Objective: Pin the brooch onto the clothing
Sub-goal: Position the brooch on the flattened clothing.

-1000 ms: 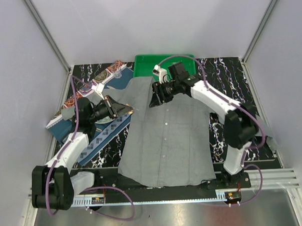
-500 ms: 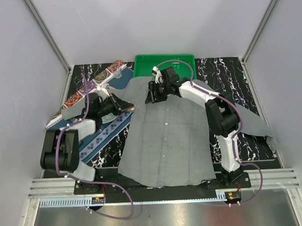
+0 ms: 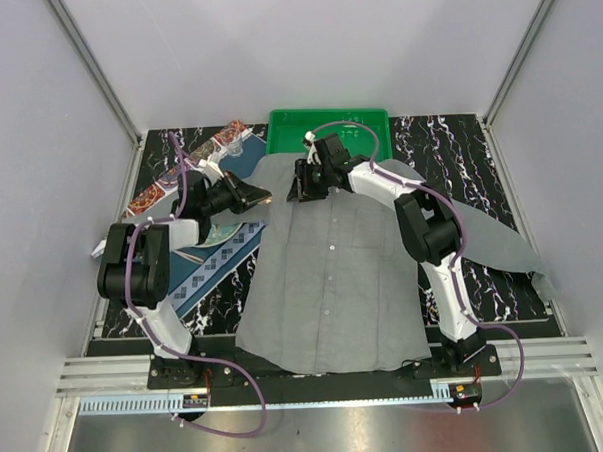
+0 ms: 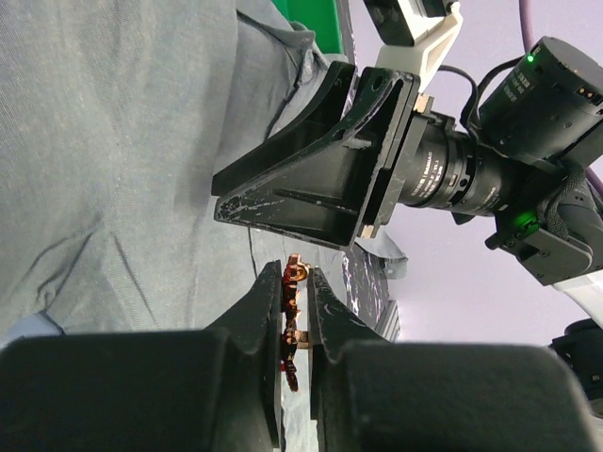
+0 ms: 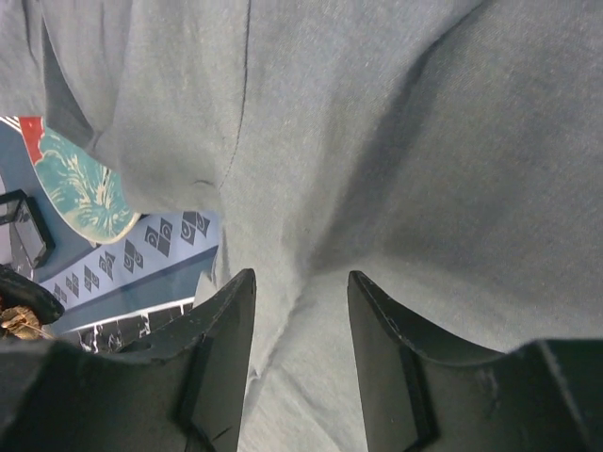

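There is one grey button-up shirt [image 3: 334,275] and one tiny red-orange brooch [image 4: 294,281]. There is one green tray [image 3: 287,127], one blue patterned placemat [image 3: 221,262] and one round red-and-teal plate [image 5: 80,193].

**Overall light:** bright, even and diffuse, falling from above; no hard shadows.

**Overhead view:** sharp edge to edge. There is a faint soft shadow on the clothing [image 3: 334,275] beneath the right gripper [image 3: 298,186].

**Left wrist view:** the left gripper [image 4: 297,282] is near-black and slightly soft in the foreground. The brooch [image 4: 294,311] between its fingers shows small glints. Ahead of the claw, the right gripper [image 4: 236,196] is in fair focus, with pale scuffs legible. Beyond it green lamps glow on the right arm's joints.

**Right wrist view:** the right gripper [image 5: 300,320] is dark and underlit. Cloth folds ahead of the claw are gently shaded and mildly soft. The plate [image 5: 80,193] to the claw's left is brighter.
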